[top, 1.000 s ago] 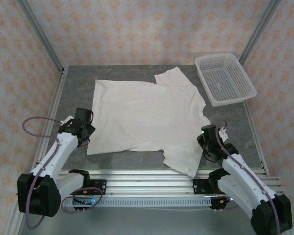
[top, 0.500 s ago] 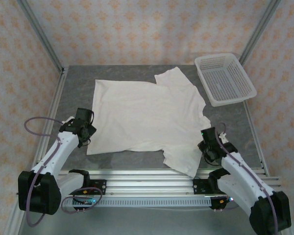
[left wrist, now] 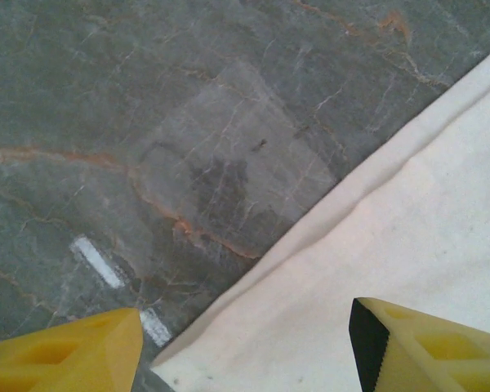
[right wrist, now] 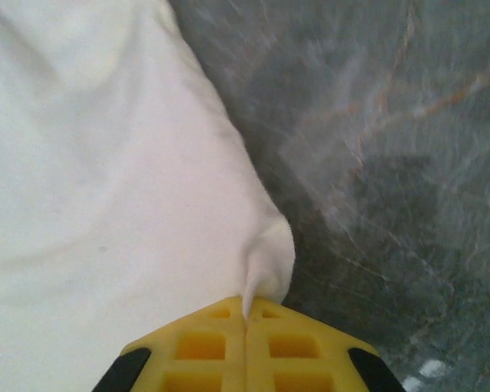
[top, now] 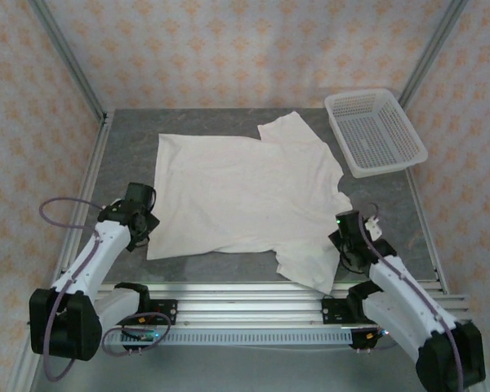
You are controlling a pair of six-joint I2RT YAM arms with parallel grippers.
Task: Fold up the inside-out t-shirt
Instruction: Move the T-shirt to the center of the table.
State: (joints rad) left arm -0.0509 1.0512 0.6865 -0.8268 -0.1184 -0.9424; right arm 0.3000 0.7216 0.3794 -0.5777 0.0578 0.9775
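Observation:
The inside-out t-shirt (top: 245, 196) is plain white and lies spread flat on the grey marbled table, one sleeve at the back and one hanging toward the near edge. My right gripper (right wrist: 245, 314) is shut on a pinched fold of the near sleeve's right edge (right wrist: 269, 261); from above it (top: 347, 247) sits at that sleeve's right side. At the shirt's near-left corner (left wrist: 229, 343) my left gripper (left wrist: 245, 351) is open, one yellow finger (left wrist: 73, 355) over bare table and the other over cloth (left wrist: 408, 245). From above the left gripper (top: 140, 222) is at the shirt's left hem.
A white plastic mesh basket (top: 376, 131) stands at the back right, apart from the shirt. Metal frame rails (top: 245, 294) run along the table's near edge, with posts at the sides. Bare grey table (top: 392, 204) lies right of the shirt and left of it.
The right gripper has closed on the sleeve's edge, and the near sleeve has shifted slightly. The left arm has hardly moved and stays open.

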